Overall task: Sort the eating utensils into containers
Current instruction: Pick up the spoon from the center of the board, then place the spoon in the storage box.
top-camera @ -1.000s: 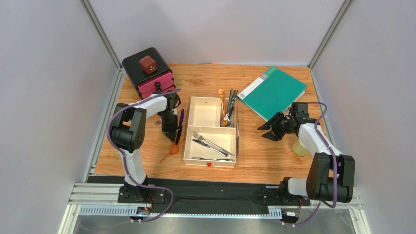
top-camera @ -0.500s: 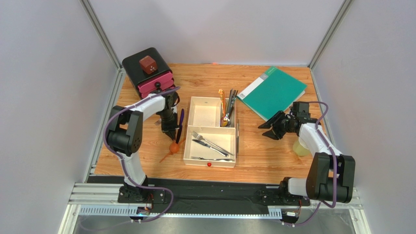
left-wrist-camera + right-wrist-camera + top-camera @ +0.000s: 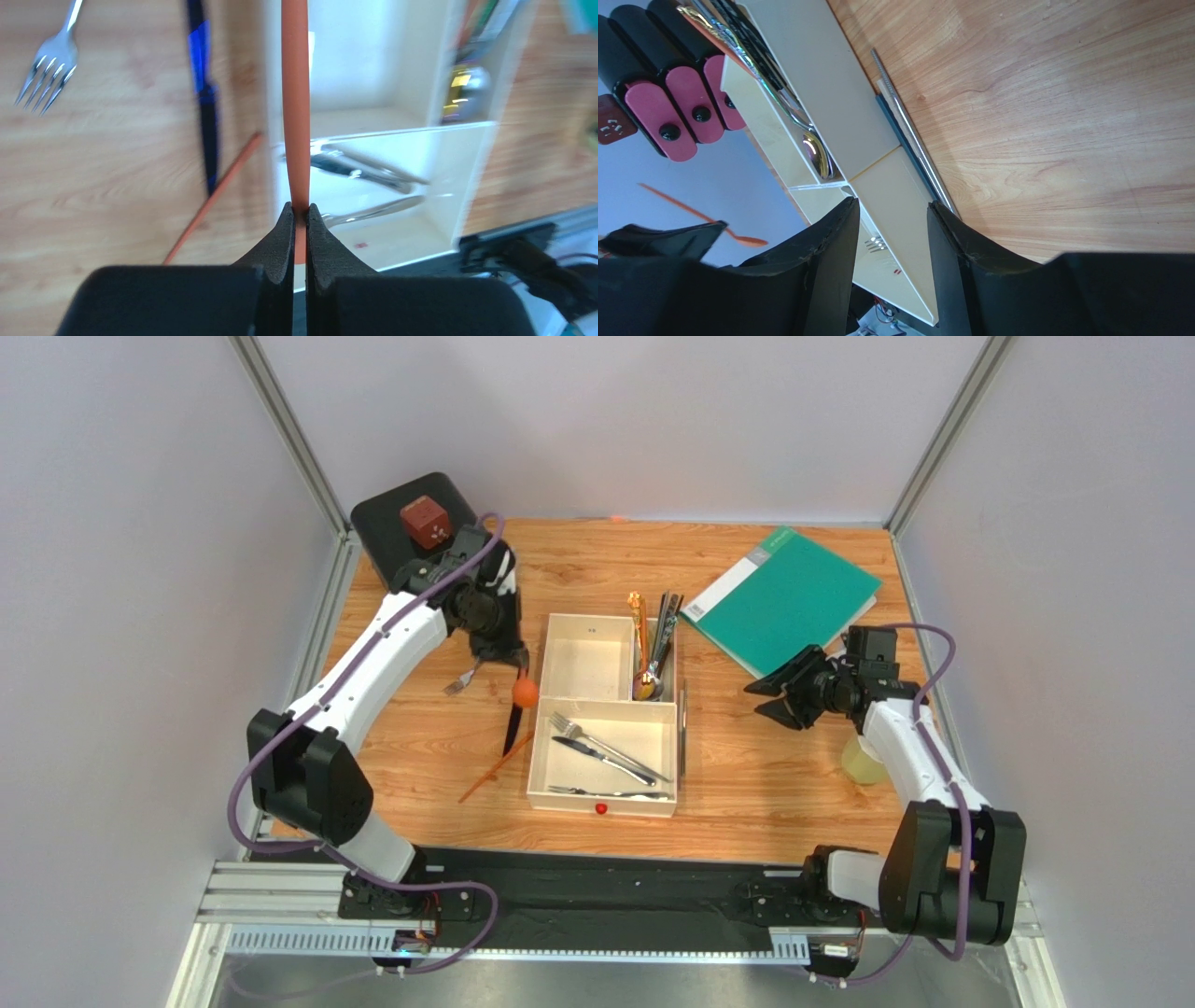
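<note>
top / left claw [image 3: 491, 647]: pressed together on the orange spoon [image 3: 525, 693]. The bowl end hangs past the fingertips, just short of the tray [image 3: 603, 805] wall and not inside. It looks lifted off the desk [image 3: 786, 784].
top / right claw [image 3: 772, 703]: spread and holding nothing. The tray is well ahead of it and the pale yellow cup [image 3: 863, 760] is behind it.
top / sorted: the large compartment [image 3: 645, 728] holds silver pieces. The narrow compartment [image 3: 671, 672] holds gold, orange and dark ones. The small compartment [image 3: 589, 658], nearest the left claw, holds nothing.
top / loose: the silver fork [image 3: 463, 679] lies just beside the left claw. The blue-purple utensil [image 3: 512, 728] and orange chopstick [image 3: 491, 773] lie on the desk below the spoon bowl.
left wrist / claw: jaws are closed on the orange handle, which runs straight ahead over the tray's near wall.
left wrist / below: fork, blue-purple utensil and chopstick are all off to one side of the claw, outside the tray.
right wrist / claw: fingers are apart with nothing between them.
right wrist / ahead: the silver stick [image 3: 906, 119] and dark stick [image 3: 910, 155] lie on the desk along the tray's outer wall.
progress: my read is past halfway. The spoon is in transit, and about five pieces are left outside the tray.
</note>
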You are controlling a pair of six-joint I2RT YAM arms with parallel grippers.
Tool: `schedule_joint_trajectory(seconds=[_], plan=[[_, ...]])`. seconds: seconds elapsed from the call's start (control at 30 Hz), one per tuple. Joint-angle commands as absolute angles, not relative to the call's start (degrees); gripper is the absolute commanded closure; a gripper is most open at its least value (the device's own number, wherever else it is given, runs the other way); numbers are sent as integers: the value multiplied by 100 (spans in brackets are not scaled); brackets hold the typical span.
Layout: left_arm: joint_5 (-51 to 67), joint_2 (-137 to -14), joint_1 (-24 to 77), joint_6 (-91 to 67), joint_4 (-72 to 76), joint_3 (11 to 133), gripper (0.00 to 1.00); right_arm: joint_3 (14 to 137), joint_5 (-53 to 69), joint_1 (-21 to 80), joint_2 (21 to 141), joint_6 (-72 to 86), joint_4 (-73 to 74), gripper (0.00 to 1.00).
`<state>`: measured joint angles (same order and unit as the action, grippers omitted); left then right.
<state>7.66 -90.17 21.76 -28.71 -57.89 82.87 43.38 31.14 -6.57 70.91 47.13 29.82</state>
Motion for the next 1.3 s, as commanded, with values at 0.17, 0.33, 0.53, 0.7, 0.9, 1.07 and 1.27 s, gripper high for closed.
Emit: schedule_joint_trajectory(seconds=[0.17,0.33,0.53,0.7,0.9,1.07,1.27], plan=[[1538,-11195,3515,-2585,-5431,11325,100,4043,3252,-677,6724,4922,2680,54],[1696,-12409,3533,-2601,-5581,12400,100,3955,3270,-677,6557,4782,2830,54],[1784,-13104,3647,-2672,-5634,12885,100,3744,3270,-677,6469,4764,2900,54],[1872,-13209,3770,-2768,-5467,12788,100,3806,3270,-677,6565,4685,2953,54],[1890,-13263,3999,-2804,-5458,12823,100,3771,3270,-677,6583,4676,2979,54],[1977,-13280,3999,-2821,-5458,12683,100,3744,3278,-677,6539,4676,2997,54],[1758,-13148,3999,-2751,-5458,12454,87,3718,3243,-677,6521,4685,3006,54]])
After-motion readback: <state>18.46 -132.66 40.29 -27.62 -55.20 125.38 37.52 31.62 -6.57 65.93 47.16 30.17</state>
